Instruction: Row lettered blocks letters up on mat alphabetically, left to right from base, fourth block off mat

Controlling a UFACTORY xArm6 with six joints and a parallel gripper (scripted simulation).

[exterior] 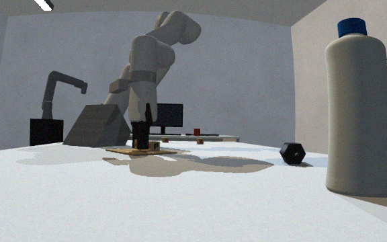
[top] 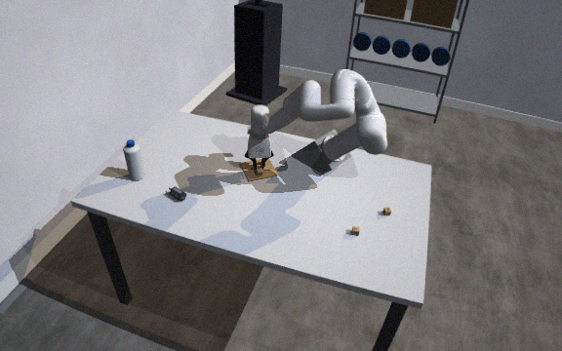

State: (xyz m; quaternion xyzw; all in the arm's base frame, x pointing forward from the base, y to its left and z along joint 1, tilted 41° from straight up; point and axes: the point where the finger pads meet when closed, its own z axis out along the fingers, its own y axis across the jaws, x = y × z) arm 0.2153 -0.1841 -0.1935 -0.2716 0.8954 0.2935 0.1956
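The tan mat [top: 255,171] lies on the white table near the robot's base; it also shows in the exterior view [exterior: 141,151]. My gripper [top: 259,168] points straight down onto the mat and is shut on a wooden block, which its dark fingers [exterior: 142,144] mostly hide. A wooden block with the letter P on its side [exterior: 154,146] sits on the mat right beside the fingers. Two more small wooden blocks [top: 386,211] [top: 355,230] lie far off the mat near the table's right front; their letters are too small to read.
A white bottle with a blue cap [top: 134,160] stands at the table's left edge. A small black hexagonal object [top: 178,193] lies between the bottle and the mat. A grey wedge [exterior: 96,126] sits by the robot's base.
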